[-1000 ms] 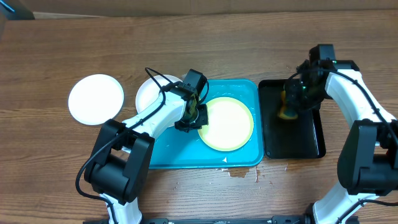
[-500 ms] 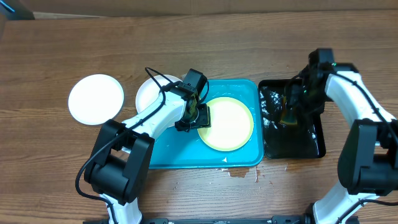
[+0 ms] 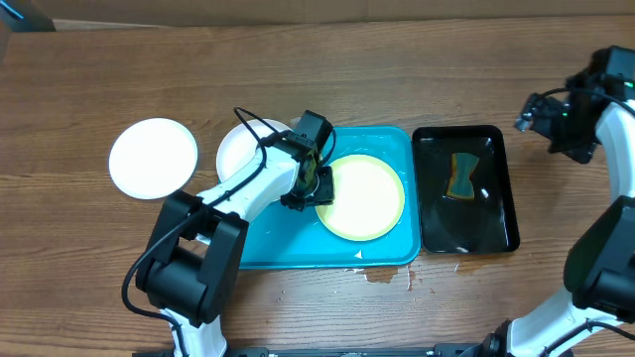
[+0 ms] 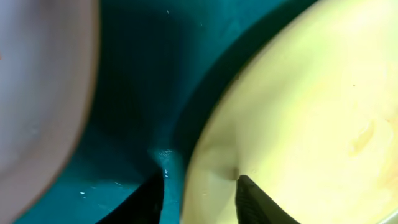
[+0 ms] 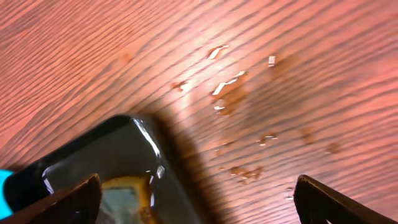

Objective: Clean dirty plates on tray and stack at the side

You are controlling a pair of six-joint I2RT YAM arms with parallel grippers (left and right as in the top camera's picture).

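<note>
The pale yellow-green plate (image 3: pixel 362 198) lies on the right half of the turquoise tray (image 3: pixel 273 243). My left gripper (image 3: pixel 317 186) stands at the plate's left rim. In the left wrist view this gripper (image 4: pixel 200 180) is open and straddles the rim. One finger is over the plate (image 4: pixel 298 112), the other over the tray (image 4: pixel 137 74), and a thin strip of tray shows beside the rim. A white plate (image 3: pixel 233 154) sits at the tray's left edge, partly under my arm. Another white plate (image 3: pixel 153 159) lies on the bare wood. My right gripper (image 3: pixel 544 117) hangs wide open and empty.
A narrow black tray (image 3: pixel 496 213) stands right of the turquoise one and holds a wet yellow and green sponge (image 3: pixel 461 177). The right wrist view shows that tray's corner (image 5: pixel 112 149) and water drops (image 5: pixel 230 87) on the wood. A small puddle (image 3: pixel 382 273) lies by the turquoise tray's front edge.
My right gripper let go of the sponge in the black tray, opened wide and drew up and away to the right. The left arm stayed at the plate's rim.
</note>
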